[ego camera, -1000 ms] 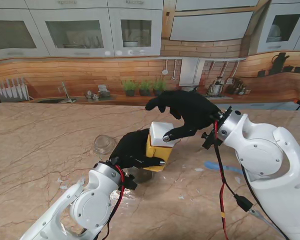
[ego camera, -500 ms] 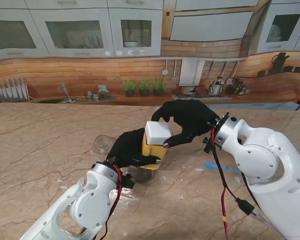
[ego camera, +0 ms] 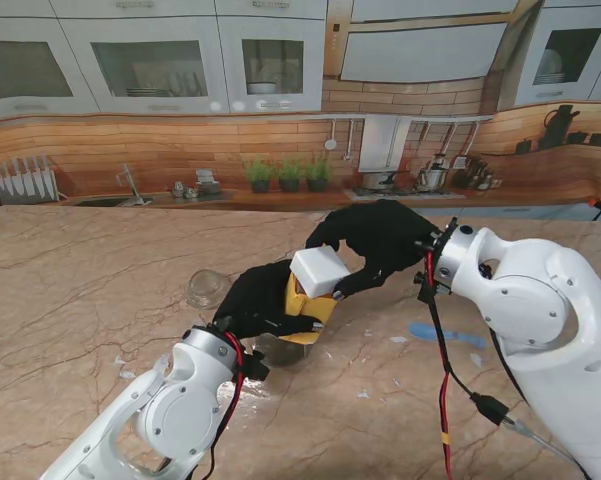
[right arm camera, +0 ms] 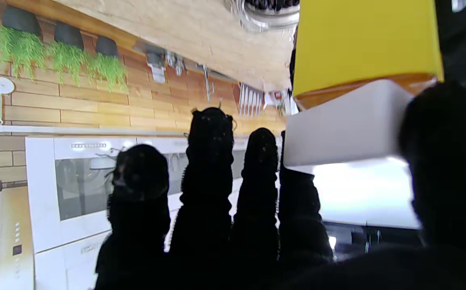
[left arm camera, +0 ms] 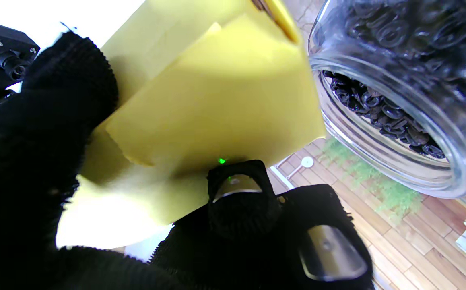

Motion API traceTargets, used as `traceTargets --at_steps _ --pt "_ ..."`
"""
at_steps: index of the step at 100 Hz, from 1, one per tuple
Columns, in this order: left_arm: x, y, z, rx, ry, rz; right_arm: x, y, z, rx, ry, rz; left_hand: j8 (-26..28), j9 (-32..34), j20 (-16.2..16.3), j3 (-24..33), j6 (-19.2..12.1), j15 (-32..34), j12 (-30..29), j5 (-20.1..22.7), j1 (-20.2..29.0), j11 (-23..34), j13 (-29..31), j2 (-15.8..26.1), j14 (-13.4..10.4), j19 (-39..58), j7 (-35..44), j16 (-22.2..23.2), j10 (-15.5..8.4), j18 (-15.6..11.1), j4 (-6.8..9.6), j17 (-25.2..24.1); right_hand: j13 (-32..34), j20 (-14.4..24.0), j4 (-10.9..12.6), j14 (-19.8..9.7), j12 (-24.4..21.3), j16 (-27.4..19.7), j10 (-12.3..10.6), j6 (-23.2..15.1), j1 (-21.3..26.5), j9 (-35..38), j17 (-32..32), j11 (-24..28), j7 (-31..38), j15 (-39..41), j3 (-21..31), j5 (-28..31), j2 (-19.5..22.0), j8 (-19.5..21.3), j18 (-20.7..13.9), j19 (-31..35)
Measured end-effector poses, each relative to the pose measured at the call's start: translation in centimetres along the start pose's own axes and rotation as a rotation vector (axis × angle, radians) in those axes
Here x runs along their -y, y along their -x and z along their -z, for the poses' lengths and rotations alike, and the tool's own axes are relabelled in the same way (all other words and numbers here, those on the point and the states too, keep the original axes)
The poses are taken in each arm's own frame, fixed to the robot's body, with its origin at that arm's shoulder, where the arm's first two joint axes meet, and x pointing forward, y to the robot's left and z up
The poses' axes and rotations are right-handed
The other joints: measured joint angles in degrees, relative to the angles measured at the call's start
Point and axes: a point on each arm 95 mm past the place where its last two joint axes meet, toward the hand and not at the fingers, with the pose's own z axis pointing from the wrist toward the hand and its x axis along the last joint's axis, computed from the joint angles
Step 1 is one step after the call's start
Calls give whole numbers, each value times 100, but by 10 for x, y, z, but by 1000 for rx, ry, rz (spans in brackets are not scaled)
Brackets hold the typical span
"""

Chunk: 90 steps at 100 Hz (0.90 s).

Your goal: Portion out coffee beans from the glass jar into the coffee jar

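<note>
My left hand (ego camera: 255,300) is shut on the yellow coffee jar (ego camera: 306,306) and holds it tilted over the table. The jar's white lid (ego camera: 318,270) sits askew on top, and my right hand (ego camera: 380,240) is cupped around it with thumb and fingers. In the right wrist view the lid (right arm camera: 345,125) lies against the yellow jar (right arm camera: 361,40). The glass jar (ego camera: 278,349) of dark coffee beans stands on the table just under my left hand. The left wrist view shows it open-mouthed (left arm camera: 398,100) beside the yellow jar (left arm camera: 217,92).
A small clear glass piece (ego camera: 208,289) lies on the marble table to the left of my left hand. A blue mark (ego camera: 440,335) is on the table under my right forearm. Small bits of litter dot the table nearer to me.
My right hand has moved down and opened slightly around the white lid. The lid now sits tilted and shifted on the yellow jar, which leans more than before.
</note>
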Motion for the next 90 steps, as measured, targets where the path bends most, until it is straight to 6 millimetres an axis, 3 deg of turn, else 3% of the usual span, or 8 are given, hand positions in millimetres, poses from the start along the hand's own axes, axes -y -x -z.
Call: traceTargets --at_steps 6,25,38,47,50,66,79,90 --pt "-1 0 0 0 5 2 -3 1 1 -9 -36 24 0 0 0 -34 -22 3 55 0 0 0 5 0 -3 0 0 2 0 0 0 0 -171 70 -6 -4 -126 -26 -25 -14 126 -185 -244 -144 -195 -289 230 -231 70 -24 30 -269" --pt "-1 -2 0 -3 5 10 -11 0 -1 -39 -57 64 0 2 0 -49 -32 -3 60 -1 0 0 6 3 -5 0 0 51 0 0 1 0 -476 201 278 -38 -437 -67 -147 -897 712 -759 -580 -336 -1456 -737 945 -964 212 -87 26 -807" --pt "-1 -2 0 -2 7 12 -11 -2 -4 -53 -74 40 1 2 0 -49 -32 -4 52 -3 0 1 7 4 -5 0 21 51 0 0 4 0 -505 201 695 -44 -635 -136 -156 -1241 1003 -835 -662 -442 -1611 -964 1429 -1250 219 -182 32 -977" --pt "-1 -3 0 -4 8 8 -13 -4 -1 -47 -86 7 2 2 0 -49 -32 -5 48 -5 0 1 7 4 -5 0 37 51 -1 0 4 0 -565 208 763 -44 -722 -138 -125 -1446 215 -1107 -724 -539 -1441 -1037 1382 -1592 52 -178 66 -1023" --pt "-1 -3 0 -5 8 7 -16 -4 1 -43 -82 5 2 2 0 -49 -32 -5 48 -5 0 1 7 4 -5 0 37 51 -1 0 4 0 -571 267 755 -41 -744 -138 -74 -1488 -80 -1123 -780 -555 -1462 -1039 1171 -1727 -214 -153 97 -1025" --pt "-1 -2 -1 1 5 -1 -28 -9 12 -34 -52 17 2 2 0 -49 -32 -5 48 -5 0 1 7 4 -5 0 38 52 -1 0 4 0 -575 520 614 69 -744 -1 80 -1307 -1325 -1123 -850 -556 -1525 -1042 1309 -1798 -913 16 218 -1014" --pt "-2 -1 -1 3 6 -5 -29 -10 15 -17 -37 -3 2 2 0 -49 -32 -6 48 -5 0 1 7 4 -5 0 38 52 -1 0 4 0 -565 701 509 189 -696 71 301 -483 -2177 -1094 -902 -629 -1653 -1033 1543 -1682 -880 142 384 -920" --pt "-2 -1 -2 2 5 -12 -30 -8 14 63 33 67 2 2 0 -49 -32 -6 48 -5 0 2 7 4 -5 0 38 52 -1 0 4 0 -187 767 498 294 -452 97 551 434 -3001 -665 -441 -633 -1341 -798 1454 -739 -131 692 483 -526"
